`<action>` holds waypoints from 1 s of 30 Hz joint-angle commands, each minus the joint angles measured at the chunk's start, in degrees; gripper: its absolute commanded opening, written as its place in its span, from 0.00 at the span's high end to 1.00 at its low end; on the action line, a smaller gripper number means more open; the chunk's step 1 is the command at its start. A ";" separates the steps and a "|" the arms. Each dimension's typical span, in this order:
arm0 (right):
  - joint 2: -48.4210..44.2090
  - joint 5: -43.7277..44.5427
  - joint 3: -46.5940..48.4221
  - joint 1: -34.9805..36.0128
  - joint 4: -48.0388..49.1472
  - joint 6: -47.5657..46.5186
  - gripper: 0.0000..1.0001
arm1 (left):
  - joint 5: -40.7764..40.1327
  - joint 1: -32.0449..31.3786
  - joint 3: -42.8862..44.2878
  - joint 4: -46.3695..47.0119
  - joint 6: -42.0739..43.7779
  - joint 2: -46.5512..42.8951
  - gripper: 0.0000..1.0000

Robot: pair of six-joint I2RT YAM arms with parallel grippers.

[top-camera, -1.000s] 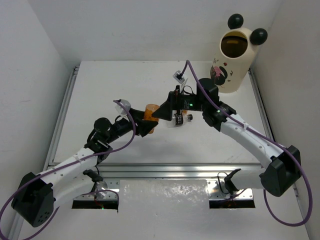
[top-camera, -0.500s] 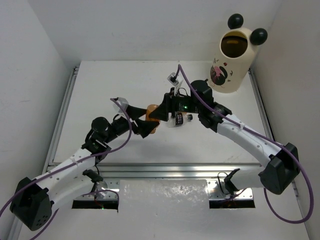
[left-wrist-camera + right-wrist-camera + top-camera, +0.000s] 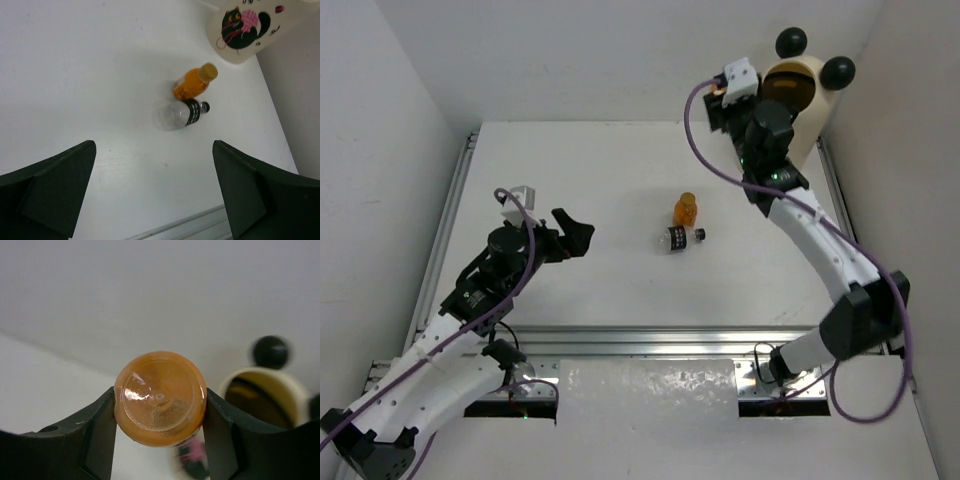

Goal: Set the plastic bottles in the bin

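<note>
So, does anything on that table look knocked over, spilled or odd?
Only mildly: the clear black-labelled bottle lies on its side mid-table, right beside an orange bottle. No spill or damage shows. The right end effector holds a second orange bottle up by the bin, which fits the job.

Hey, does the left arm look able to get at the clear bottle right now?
Probably yes. The left gripper is open and empty, only bare table lies between it and the clear bottle, and the right gripper is up by the bin.
</note>
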 commanded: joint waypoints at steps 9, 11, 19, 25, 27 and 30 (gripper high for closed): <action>33.21 11.77 32.35 -17.04 8.71 -19.78 0.97 | 12.01 -0.11 -11.12 4.29 -2.65 2.33 0.00; 34.71 11.16 32.97 -18.45 5.99 -16.44 0.88 | 12.45 -0.11 -10.33 4.47 -2.12 4.35 0.00; 36.05 10.63 39.37 -18.46 -4.27 -8.80 0.01 | 14.29 -0.28 -7.96 12.70 -1.51 11.19 0.00; 15.71 1.78 23.55 -14.32 -13.77 4.03 0.01 | 17.80 -3.18 -4.97 29.20 3.05 25.85 0.00; 9.17 -8.41 16.40 -13.80 -15.46 9.73 0.01 | 20.87 -3.53 -1.29 33.02 7.26 30.96 0.00; -2.00 -19.38 0.25 -13.18 -17.75 22.90 0.01 | 22.99 -5.46 5.55 33.91 21.99 42.90 0.00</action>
